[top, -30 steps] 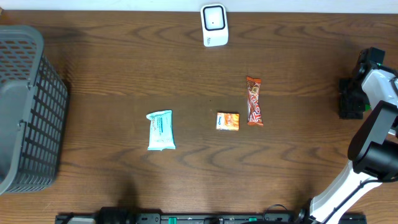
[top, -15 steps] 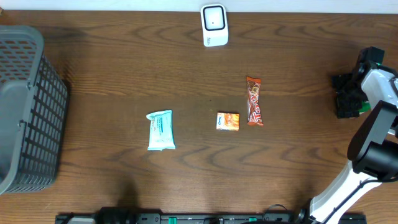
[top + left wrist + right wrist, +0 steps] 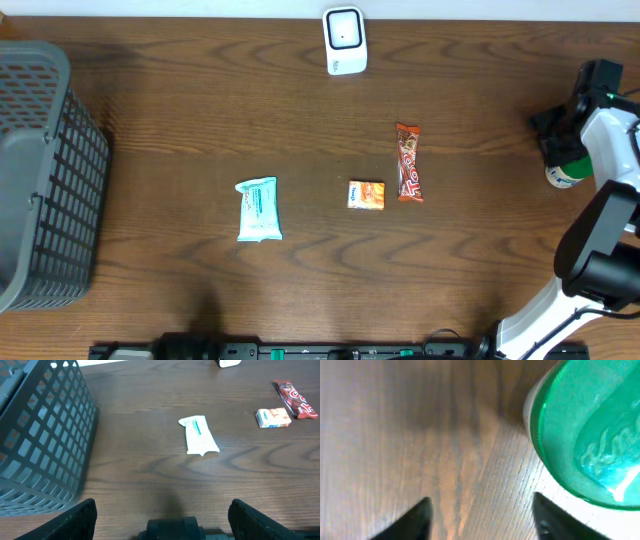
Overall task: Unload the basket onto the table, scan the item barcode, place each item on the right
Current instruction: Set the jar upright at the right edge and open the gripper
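A white barcode scanner point(image 3: 345, 40) stands at the table's far edge. Three items lie mid-table: a white-and-teal packet point(image 3: 258, 209) point(image 3: 199, 435), a small orange box point(image 3: 366, 194) point(image 3: 273, 417) and a red candy bar point(image 3: 408, 162) point(image 3: 295, 398). At the far right stands a green-lidded container point(image 3: 563, 172) point(image 3: 590, 435). My right gripper point(image 3: 556, 122) point(image 3: 480, 512) hovers just beyond it, open, with only bare wood between its fingers. My left gripper point(image 3: 162, 520) is open and empty near the front edge.
A grey mesh basket point(image 3: 40, 170) point(image 3: 40, 435) fills the left end of the table. The right arm's white links point(image 3: 600, 210) run down the right side. A black rail point(image 3: 300, 351) lies along the front edge.
My right gripper has drawn back from over the green-lidded container, which now shows in part, and its jaws have narrowed. The left gripper and the items have not moved.
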Available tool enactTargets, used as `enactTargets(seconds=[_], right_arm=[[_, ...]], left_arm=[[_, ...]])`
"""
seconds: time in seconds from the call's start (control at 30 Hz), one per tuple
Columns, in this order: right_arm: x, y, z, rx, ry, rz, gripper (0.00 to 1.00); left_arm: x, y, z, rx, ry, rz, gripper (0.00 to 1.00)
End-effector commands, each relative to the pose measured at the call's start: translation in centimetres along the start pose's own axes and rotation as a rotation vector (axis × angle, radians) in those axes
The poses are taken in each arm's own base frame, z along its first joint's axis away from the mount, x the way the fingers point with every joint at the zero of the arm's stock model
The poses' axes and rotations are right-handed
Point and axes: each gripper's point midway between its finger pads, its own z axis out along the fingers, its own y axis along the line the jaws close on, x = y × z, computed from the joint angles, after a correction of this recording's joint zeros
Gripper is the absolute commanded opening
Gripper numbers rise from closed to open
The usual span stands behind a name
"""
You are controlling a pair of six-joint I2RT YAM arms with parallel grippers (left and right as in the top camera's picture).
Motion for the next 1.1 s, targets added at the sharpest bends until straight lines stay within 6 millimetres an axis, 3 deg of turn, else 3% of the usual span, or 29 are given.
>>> enactTargets(seconds=[0.0, 0.17, 0.53, 1.07], right_arm=[[0.6, 0.7, -0.6, 0.001, -0.019, -0.161, 0.37], [1.4, 0.8, -0.3, 0.017, -0.011, -0.237, 0.16], [-0.1, -2.1, -0.1, 0.167, -0.078, -0.430, 0.12], [-1.2, -6.2, 1.4, 0.233, -0.015, -0.674, 0.11]], left_arm=[[0.1, 0.1, 0.0, -0.006, 0.000, 0.012, 0.84], [0.1, 0.1, 0.0, -0.006, 0.000, 0.012, 0.84], [0.1, 0.1, 0.0, -0.006, 0.000, 0.012, 0.84], [0.1, 0.1, 0.0, -0.006, 0.000, 0.012, 0.84]])
